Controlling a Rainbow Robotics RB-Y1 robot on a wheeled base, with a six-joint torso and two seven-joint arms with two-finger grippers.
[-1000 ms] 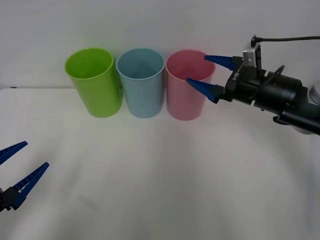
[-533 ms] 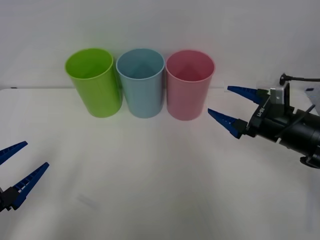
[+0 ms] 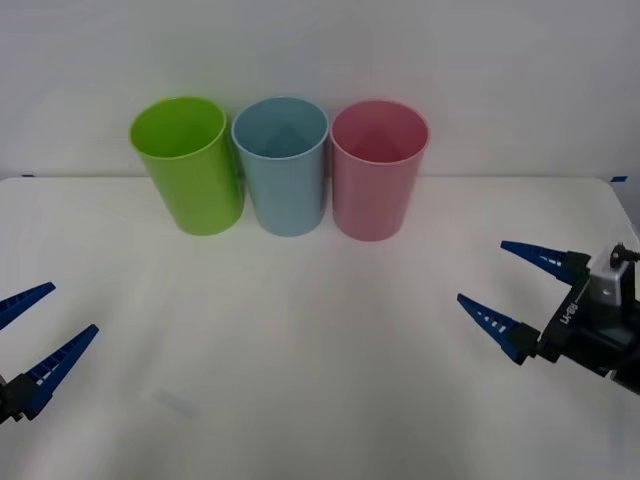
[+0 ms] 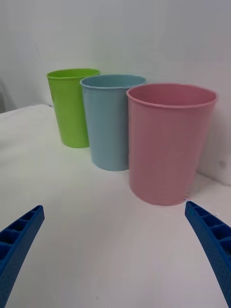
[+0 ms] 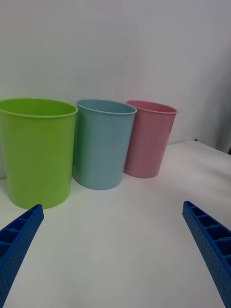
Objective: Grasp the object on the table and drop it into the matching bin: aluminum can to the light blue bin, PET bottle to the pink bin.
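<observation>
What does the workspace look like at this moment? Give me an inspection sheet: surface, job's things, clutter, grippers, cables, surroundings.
Surface: white table, bare in front of the bins, with a faint grey smudge near the left gripper.
Job's things: light blue bin upright in the middle of the row; pink bin upright on its right. No can or bottle seen on the table.
Clutter: lime green bin upright at the row's left end.
Grippers: left gripper open, low at the left edge; right gripper open, low at the right side, holding nothing.
Cables: nothing seen.
Surroundings: plain white wall behind the bins.
</observation>
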